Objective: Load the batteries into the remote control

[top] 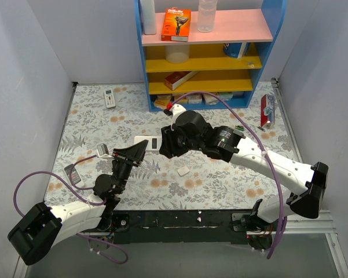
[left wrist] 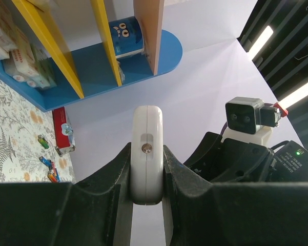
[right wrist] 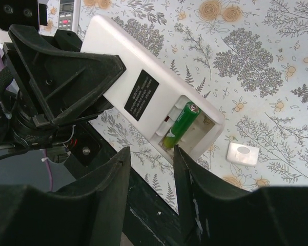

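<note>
The remote control is a white slab held back side up above the table, also seen in the top view and end-on in the left wrist view. My left gripper is shut on one end of it. The battery recess is uncovered, and a green battery lies in it at a slight slant. My right gripper hovers open just beside the other end with nothing between its fingers. More batteries lie loose on the table at the far right.
A small white battery cover lies on the floral cloth. Other remotes lie at the left. A blue and yellow shelf unit stands at the back, and a red packet lies to its right.
</note>
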### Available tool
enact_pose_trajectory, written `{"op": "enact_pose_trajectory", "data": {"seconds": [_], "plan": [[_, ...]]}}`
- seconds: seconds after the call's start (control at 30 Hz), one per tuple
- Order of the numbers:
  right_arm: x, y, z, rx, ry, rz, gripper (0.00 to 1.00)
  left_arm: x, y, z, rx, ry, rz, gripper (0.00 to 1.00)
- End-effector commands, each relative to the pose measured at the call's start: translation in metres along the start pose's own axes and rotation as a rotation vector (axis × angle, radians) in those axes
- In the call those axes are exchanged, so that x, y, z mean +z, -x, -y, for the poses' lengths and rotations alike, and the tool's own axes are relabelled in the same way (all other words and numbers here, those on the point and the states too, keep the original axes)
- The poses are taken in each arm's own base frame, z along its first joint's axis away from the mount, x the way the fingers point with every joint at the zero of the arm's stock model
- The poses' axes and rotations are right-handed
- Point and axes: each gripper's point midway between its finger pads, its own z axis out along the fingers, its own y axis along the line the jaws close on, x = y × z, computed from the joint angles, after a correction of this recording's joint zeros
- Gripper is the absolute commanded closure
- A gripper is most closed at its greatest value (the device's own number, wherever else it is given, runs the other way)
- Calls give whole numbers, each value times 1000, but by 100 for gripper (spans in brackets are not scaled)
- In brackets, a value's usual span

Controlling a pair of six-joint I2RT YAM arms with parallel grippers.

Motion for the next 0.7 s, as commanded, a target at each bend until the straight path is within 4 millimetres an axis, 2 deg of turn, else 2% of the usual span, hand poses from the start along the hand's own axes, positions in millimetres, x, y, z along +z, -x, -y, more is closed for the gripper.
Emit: {"op": "enact_pose_trajectory", "data": {"seconds": [0.0, 0.23, 0.37, 0.53, 0.67], "plan": [[-5, 1, 1, -37, -7, -29, 53, -38, 17, -18, -287, 30, 39, 100], [-17, 16, -16, -147, 82, -1, 53, -38, 16, -19, -295, 36, 37, 100], [-30, 34, -28, -252, 138, 28, 53, -38, 16, -19, -299, 34, 35, 100], [-39, 50, -19, -386, 117, 60, 54, -38, 16, -17, -301, 28, 33, 100], [-46, 56, -23, -487, 159, 97, 54, -39, 15, -20, -298, 41, 29, 100]]}}
